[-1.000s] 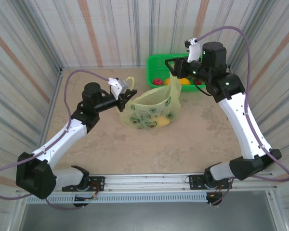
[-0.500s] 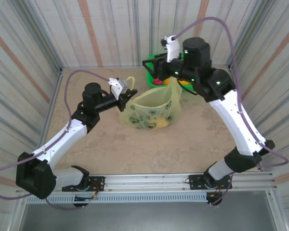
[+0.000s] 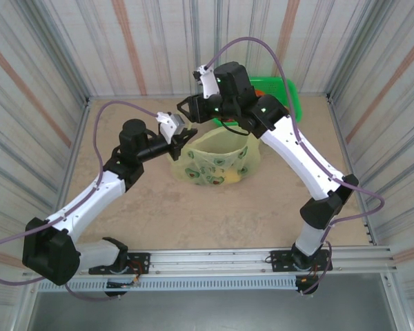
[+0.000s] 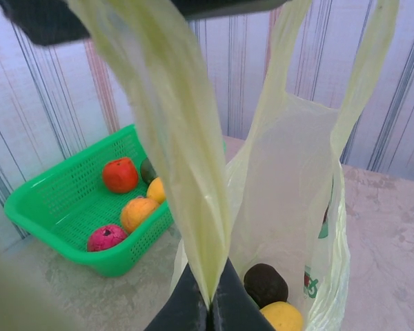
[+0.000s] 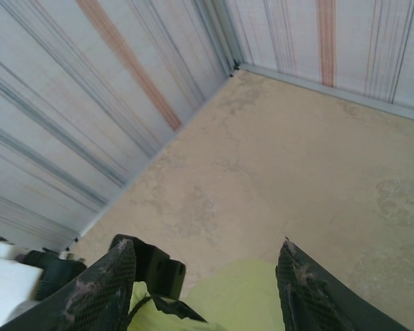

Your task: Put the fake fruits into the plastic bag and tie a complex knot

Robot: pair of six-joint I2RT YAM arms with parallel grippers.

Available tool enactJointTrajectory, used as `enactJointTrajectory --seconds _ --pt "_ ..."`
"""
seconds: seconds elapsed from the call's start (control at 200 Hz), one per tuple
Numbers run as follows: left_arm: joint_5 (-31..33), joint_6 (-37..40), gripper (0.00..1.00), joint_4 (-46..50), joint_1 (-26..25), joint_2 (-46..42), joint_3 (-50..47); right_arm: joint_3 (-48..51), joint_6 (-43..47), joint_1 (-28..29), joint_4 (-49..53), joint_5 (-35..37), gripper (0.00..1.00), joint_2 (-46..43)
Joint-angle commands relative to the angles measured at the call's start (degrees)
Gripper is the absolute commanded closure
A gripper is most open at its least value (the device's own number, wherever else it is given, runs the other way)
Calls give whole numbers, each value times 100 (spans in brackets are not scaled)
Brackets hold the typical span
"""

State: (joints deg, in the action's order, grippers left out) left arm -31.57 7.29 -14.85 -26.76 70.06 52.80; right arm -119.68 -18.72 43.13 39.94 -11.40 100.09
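Grip first: your left gripper (image 4: 210, 312) is closed hard on one handle strip (image 4: 172, 138) of the plastic bag (image 4: 297, 179). The thin yellow-green film is pinched flat between its two fingers and stretches away from the pinch across the left wrist view. The second handle loop (image 4: 372, 69) stands free beside it.

From above, you can see the bag standing near the middle of the worktop (image 3: 159, 207) with its mouth open upward and the left gripper at its upper left edge. Your right gripper (image 3: 186, 108) hangs above the worktop just behind the left gripper, to the left of the green basket (image 3: 284, 89). Its jaws stand well apart and hold nothing. In the right wrist view its fingers (image 5: 103, 283) frame pale bag film and the black body of the left gripper, both lying below the gap.

Inside the bag a dark round fruit (image 4: 265, 283) rests at the bottom, touching a yellow fruit (image 4: 284, 317) beside it. The basket sits just behind the bag and holds a red-orange fruit (image 4: 119, 174), an orange fruit (image 4: 139, 212), a pink-red fruit (image 4: 106, 238) and a small yellow piece (image 4: 157, 189). A dark green one (image 4: 147, 169) sits behind these, too hidden for you to name.
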Motion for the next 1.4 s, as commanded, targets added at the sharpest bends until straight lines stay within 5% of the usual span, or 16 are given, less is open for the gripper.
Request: enactJointTrajectory --seconds 0.0,0.25,0.686,0.771,0.862,0.977,1.062,1.393 --pt "45 -22 100 -31 -39 -28 -24 -178 -132 83 -30 -111 44 -33" --pt "114 -35 100 -1 -43 -19 -6 -161 -156 161 100 -100 49 -28" --pt "95 -62 100 -1 -70 -15 -7 67 -416 46 -219 -107 99 -217" --pt "88 -86 100 53 -100 -56 4 67 -456 -91 -354 -383 100 -231" --pt "167 -173 87 87 -109 -163 -34 89 -436 -296 -544 -807 100 -260" --pt "336 -251 54 180 -101 -400 -102 79 -145 -543 -767 -1482 100 -248" --pt "419 -308 39 254 -71 -629 -137 89 183 -699 -892 -2009 100 -228" --pt "-183 -933 37 -306 573 -757 -107 1029 2433 -1052 -1742 -4363 100 -577"
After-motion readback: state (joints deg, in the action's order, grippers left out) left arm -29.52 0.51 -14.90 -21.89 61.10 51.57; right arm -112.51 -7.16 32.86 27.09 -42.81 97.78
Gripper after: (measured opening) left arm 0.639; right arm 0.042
